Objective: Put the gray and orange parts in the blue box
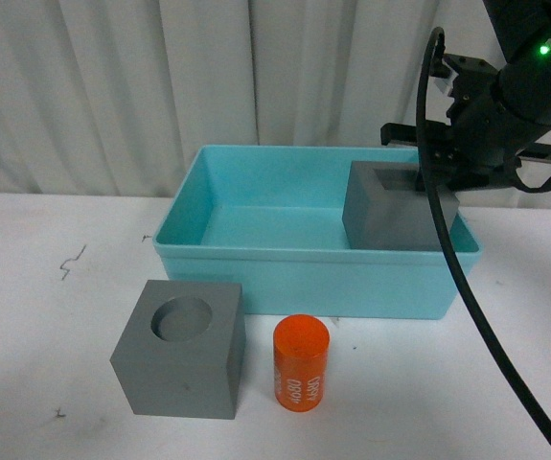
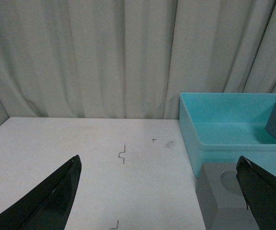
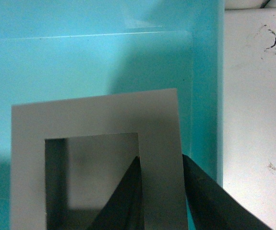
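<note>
On a white table stand one turquoise blue box, two gray cubes and one orange cylinder. At the box's right end, the right gripper pinches one wall of the square-recess cube, one finger in the recess, one outside. In front of the box sits the round-recess cube, with the upright cylinder just beside it. Over the table, the left gripper is spread wide, holding nothing

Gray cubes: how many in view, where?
2. The square-recess cube is in the blue box, right end, one wall gripped by the right gripper. The round-recess cube sits on the table before the box, left of the orange cylinder.
</note>
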You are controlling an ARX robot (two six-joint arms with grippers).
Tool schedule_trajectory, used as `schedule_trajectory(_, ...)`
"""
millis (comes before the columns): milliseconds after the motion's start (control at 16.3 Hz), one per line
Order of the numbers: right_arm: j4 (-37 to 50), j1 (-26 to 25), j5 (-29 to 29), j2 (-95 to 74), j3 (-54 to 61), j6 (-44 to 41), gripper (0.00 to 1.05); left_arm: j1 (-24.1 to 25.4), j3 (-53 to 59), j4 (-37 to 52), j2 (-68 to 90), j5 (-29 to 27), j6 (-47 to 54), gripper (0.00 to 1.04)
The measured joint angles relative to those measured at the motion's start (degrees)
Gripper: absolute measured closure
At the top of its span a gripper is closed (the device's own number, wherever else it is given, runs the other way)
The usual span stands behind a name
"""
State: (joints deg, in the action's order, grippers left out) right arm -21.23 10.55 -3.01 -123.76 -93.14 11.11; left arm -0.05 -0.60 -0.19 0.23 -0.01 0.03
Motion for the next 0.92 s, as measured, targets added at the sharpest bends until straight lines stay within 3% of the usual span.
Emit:
schedule_trajectory(184,0.3,0.0,0.0,0.0,-0.1,0.1,0.46,0.0,0.0,0.0,0.0,0.0,0.0,0.07)
schedule_trajectory(490,1.5,-0.1,-1.5,3.0,-0.4,1.6,0.08,0.0,0.0,0.0,0.0,0.0,0.0,0.07)
schedule_trajectory(797,9.5,0.7,-1.4,16.8,4.1,0.6,0.07,0.0,0.0,0.0,0.0,0.0,0.0,0.07)
schedule_trajectory(858,29.2,1.1,7.2,21.2,13.5,-3.5,0.19,0.0,0.0,0.0,0.0,0.0,0.0,0.07)
schedule_trajectory(920,41.0,1.1,11.6,26.0,23.3,-6.8,0.3,0.0,0.0,0.0,0.0,0.0,0.0,0.07)
